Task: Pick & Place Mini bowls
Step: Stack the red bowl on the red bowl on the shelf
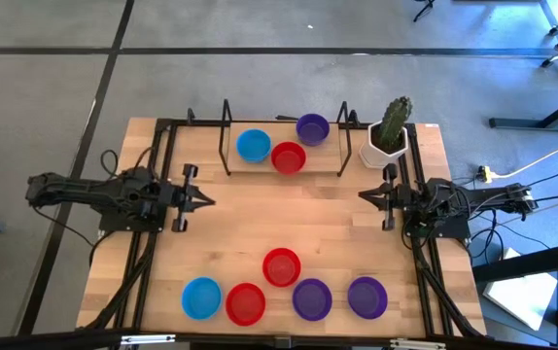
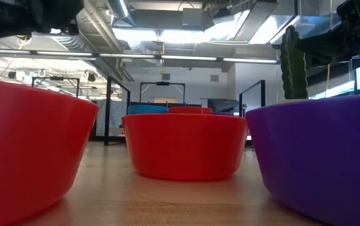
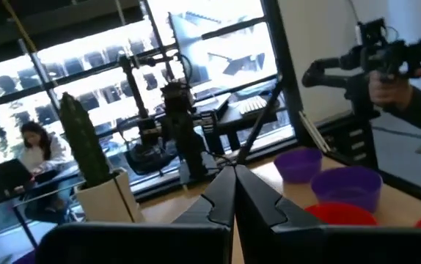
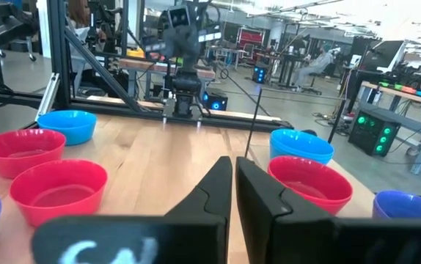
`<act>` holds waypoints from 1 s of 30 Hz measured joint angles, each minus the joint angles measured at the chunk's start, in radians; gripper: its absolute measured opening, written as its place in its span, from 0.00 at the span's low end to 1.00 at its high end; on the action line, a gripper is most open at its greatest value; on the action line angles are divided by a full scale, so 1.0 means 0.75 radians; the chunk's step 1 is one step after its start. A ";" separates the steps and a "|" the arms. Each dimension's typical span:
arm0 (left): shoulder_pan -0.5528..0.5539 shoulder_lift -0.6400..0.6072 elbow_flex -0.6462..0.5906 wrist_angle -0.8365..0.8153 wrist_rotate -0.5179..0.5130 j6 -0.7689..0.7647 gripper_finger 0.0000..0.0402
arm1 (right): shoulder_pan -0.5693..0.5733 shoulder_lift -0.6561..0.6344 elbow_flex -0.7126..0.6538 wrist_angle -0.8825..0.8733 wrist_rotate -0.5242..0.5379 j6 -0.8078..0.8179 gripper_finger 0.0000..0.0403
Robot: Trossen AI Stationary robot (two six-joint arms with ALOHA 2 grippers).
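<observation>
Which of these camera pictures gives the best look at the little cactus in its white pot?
The high view: the cactus and white pot show whole at the table's far right corner. The left wrist view shows it from the side, the low view only its green top, the right wrist view nothing.

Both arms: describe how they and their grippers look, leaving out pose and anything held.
The left arm and right arm are black, jointed and bulky, with loose black cables trailing from their outer ends. The left gripper and right gripper each taper to two slim, dark, pointed fingers. In the wrist views those fingers are matt black wedges with stepped inner edges. No markings are legible.
</observation>
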State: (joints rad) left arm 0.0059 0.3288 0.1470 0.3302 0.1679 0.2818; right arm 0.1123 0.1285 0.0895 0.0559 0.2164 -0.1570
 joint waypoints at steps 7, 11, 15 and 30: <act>0.000 -0.058 -0.009 -0.107 0.109 0.003 0.00 | 0.000 0.000 0.000 0.006 0.001 -0.003 0.06; 0.000 -0.084 -0.009 -0.190 0.128 0.078 0.01 | 0.000 0.000 0.000 0.030 0.001 -0.011 0.06; 0.002 -0.099 -0.009 -0.219 0.120 0.071 0.00 | 0.000 0.000 0.000 0.049 0.001 -0.012 0.06; 0.003 -0.110 0.008 -0.366 0.124 -0.130 0.01 | 0.000 0.000 0.000 0.052 0.001 -0.015 0.06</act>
State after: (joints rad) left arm 0.0082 0.2461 0.1529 0.0556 0.2611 0.1846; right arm 0.1122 0.1285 0.0895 0.0946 0.2175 -0.1686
